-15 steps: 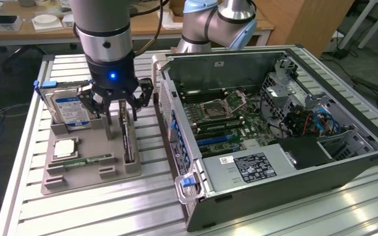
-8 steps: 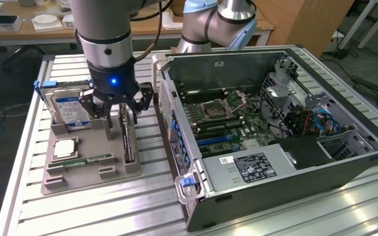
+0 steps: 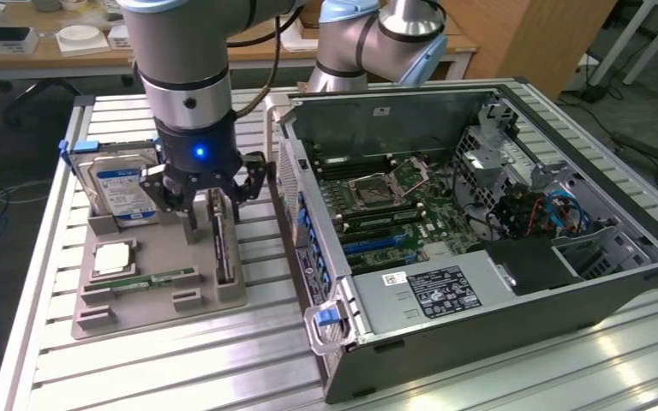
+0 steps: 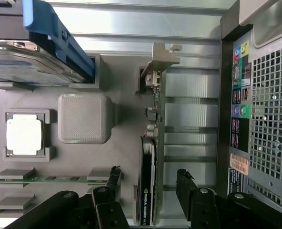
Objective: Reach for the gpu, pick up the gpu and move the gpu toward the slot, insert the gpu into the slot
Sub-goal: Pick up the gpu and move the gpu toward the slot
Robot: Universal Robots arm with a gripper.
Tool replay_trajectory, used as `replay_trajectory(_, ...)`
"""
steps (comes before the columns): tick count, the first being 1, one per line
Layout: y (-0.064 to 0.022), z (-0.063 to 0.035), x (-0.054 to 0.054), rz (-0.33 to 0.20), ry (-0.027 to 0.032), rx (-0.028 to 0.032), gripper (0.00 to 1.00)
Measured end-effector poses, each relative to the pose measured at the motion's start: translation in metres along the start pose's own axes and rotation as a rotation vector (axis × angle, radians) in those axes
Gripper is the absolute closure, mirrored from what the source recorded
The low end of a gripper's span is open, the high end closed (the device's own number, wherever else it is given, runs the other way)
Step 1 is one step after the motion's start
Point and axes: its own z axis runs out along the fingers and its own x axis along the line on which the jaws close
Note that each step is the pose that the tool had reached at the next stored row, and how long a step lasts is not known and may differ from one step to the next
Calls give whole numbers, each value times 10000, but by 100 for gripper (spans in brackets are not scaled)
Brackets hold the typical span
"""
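Grey tray (image 3: 169,253) carries the gpu (image 3: 224,248) standing on edge along one side. My gripper (image 4: 148,180) hangs over that side of the tray, fingers (image 4: 184,186) spread wide, straddling the card without contact. Judgement: stay centred and square, then grip the flat faces evenly.

Bright, even light throughout, with white glare on the table (image 3: 620,364) and only soft shadows

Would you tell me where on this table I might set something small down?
Bare: table slats nearest the camera, bordered by the grey holder tray and computer case. Crowded: between tray and case, where the open gripper straddles the gpu.
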Motion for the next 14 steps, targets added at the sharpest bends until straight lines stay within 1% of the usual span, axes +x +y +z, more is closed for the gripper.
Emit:
replay_trajectory(7,-16,127,1,-2,0,0,41)
replay_trajectory(14,-32,254,5,132,-16,16,41)
